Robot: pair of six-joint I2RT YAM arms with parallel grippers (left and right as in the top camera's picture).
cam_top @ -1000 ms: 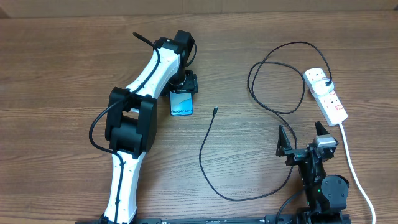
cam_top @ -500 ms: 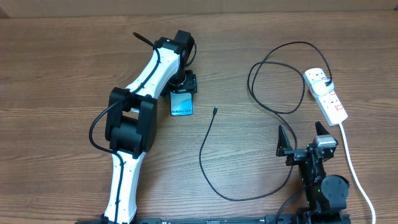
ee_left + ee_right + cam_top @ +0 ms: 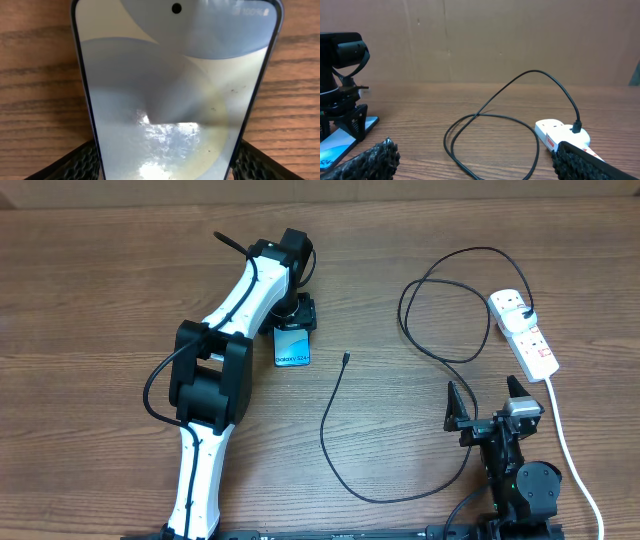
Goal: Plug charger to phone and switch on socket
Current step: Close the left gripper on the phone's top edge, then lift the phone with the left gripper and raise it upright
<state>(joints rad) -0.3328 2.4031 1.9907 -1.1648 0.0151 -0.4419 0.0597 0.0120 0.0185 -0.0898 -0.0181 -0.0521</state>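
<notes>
The phone (image 3: 292,350) lies flat on the table left of centre, its blue-teal screen lit. My left gripper (image 3: 297,316) sits over its far end and is closing on it. In the left wrist view the phone (image 3: 175,75) fills the frame, and the left gripper (image 3: 162,155) has a finger pad at each long edge. The charger (image 3: 330,430) is a thin black cable. Its small tip (image 3: 345,359) lies free to the right of the phone. Its black plug (image 3: 527,313) sits in the white socket (image 3: 530,345) at the right. My right gripper (image 3: 487,405) is open and empty, near the front edge.
The socket's thick white cord (image 3: 570,455) runs down the right side toward the front. The cable makes a wide loop (image 3: 490,125) on the wood in front of my right gripper (image 3: 480,167). The socket (image 3: 555,134) and the phone (image 3: 337,145) also show there.
</notes>
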